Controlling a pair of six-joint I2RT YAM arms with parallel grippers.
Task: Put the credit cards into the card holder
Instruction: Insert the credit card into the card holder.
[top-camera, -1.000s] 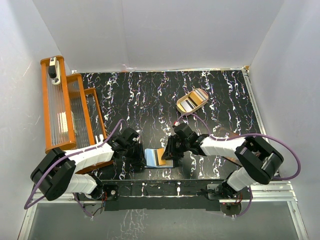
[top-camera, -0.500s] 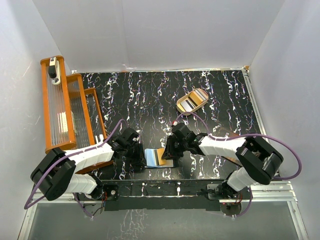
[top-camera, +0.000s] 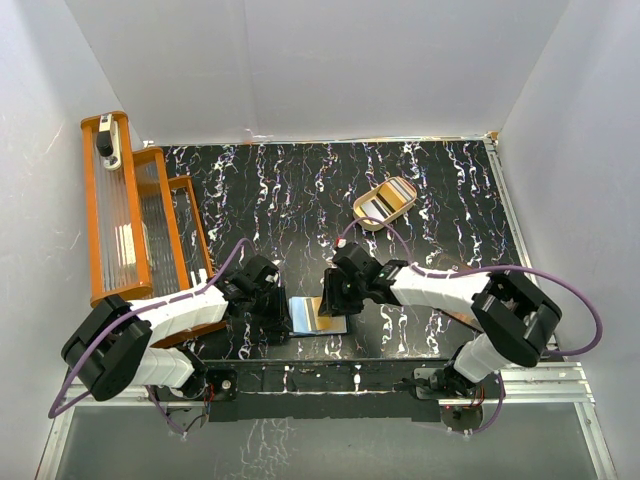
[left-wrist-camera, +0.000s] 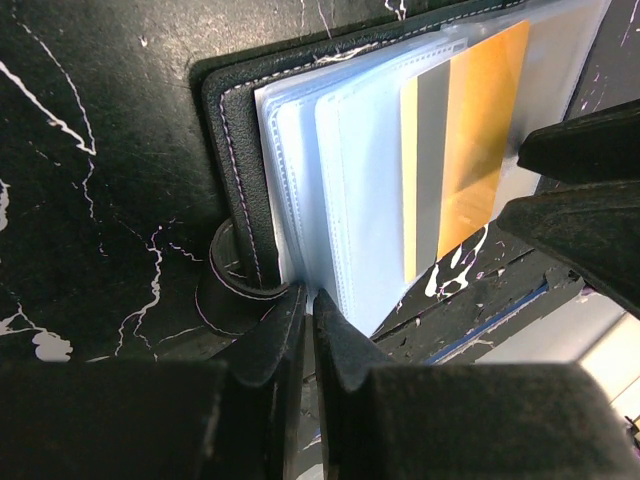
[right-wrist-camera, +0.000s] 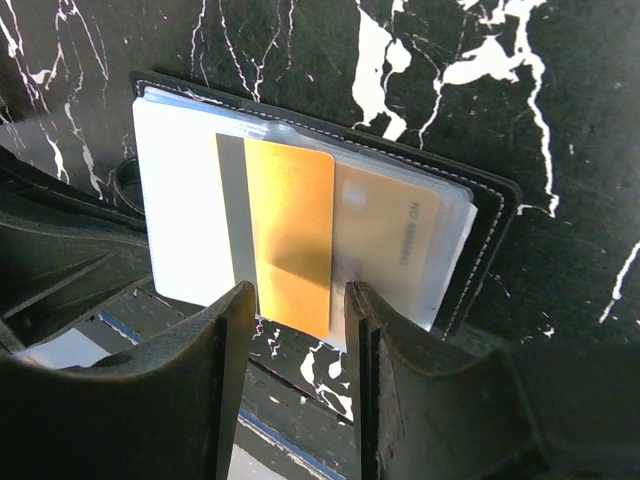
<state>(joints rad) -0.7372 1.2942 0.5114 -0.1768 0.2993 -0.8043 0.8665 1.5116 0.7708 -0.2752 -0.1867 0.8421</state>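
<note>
While the left gripper (left-wrist-camera: 307, 300) has its fingers pinched together on the leather edge of the card holder (left-wrist-camera: 235, 150), pinning it flat, the right gripper (right-wrist-camera: 298, 295) has its fingers spread apart. They sit either side of the sticking-out end of the gold-orange card (right-wrist-camera: 290, 235) without clamping it, as far as I can make out. That card is only partly inside a clear sleeve (right-wrist-camera: 180, 200), its grey stripe showing, and a pale card (right-wrist-camera: 390, 230) already sits deeper in the neighbouring pocket. To my eye the step in hand is seating the gold one. The right arm would do well to push it squarely along the sleeve's own line, low and slow, so that the corner doesn't snag the plastic lip or buckle the pages. The left should hold firm so the holder doesn't skate on the slick top. The holder lies open at the middle of the near edge of the tabletop (top-camera: 300, 190), which is glossy black with white veining. Well apart, towards the far right corner, a tan tray (top-camera: 358, 212) holds more cards (top-camera: 380, 205). An orange rack (top-camera: 130, 220) runs along the left edge, and plain white walls (top-camera: 300, 60) close in three sides.
</note>
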